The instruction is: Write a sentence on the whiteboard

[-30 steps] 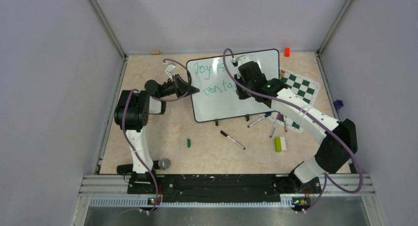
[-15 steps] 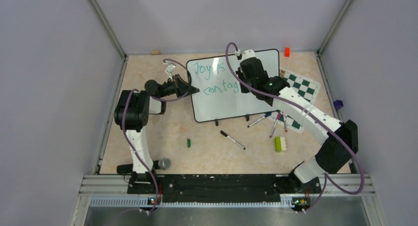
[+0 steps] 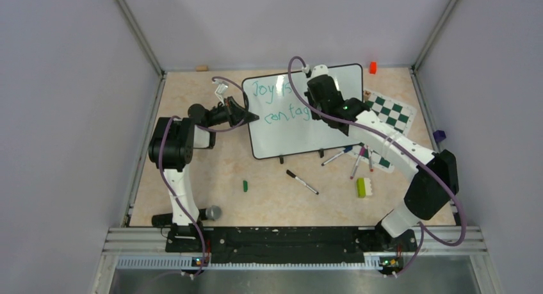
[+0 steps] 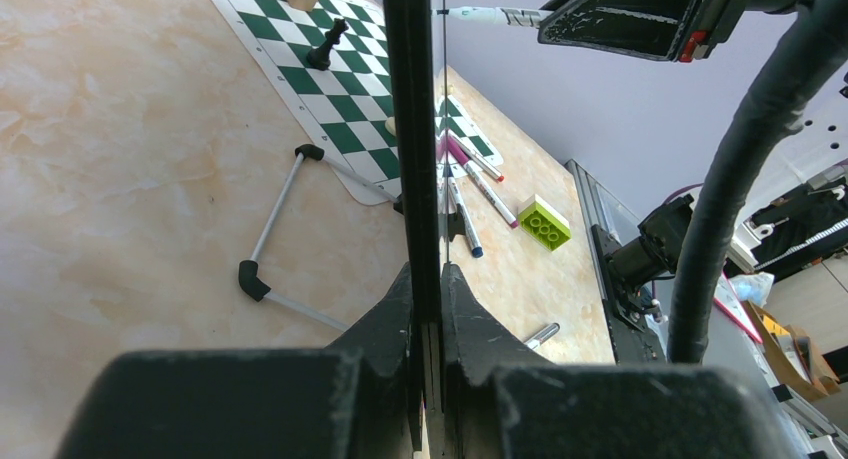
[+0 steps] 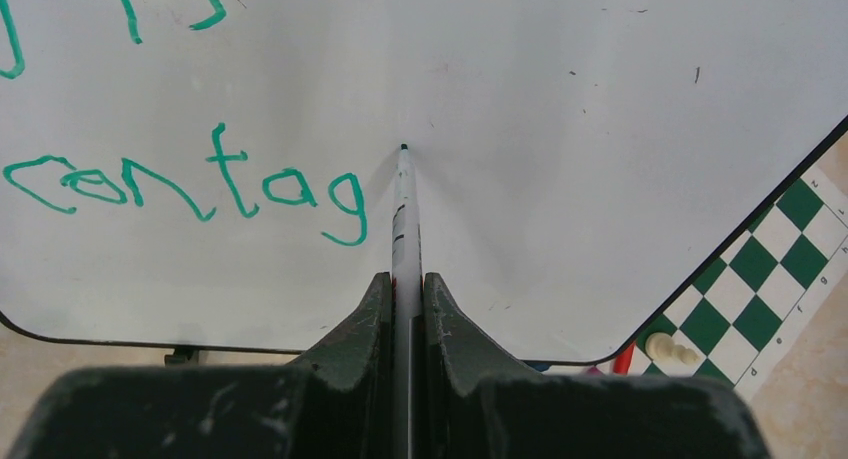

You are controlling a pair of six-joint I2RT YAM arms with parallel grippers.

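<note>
Writing stands midway: the teal-green handwritten sentence (image 5: 230,184) reads "Joy is contag" on the glossy white black-framed whiteboard (image 5: 600,129), upper centre of the top view. The right hand (image 5: 405,284) clamps a slim white marker (image 5: 404,219), its tip just right of the "g". The left hand (image 4: 425,279) pinches the board's edge. Next probably comes an "i".

pale lilac walls (image 3: 64,114), beige marbled tabletop (image 3: 211,169)

whiteboard (image 5: 600,99): glossy, smooth | tabletop (image 3: 211,172): matt, marbled beige | green brick (image 4: 543,222): plastic

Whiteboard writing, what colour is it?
The writing is teal green, clearest in the right wrist view.
</note>
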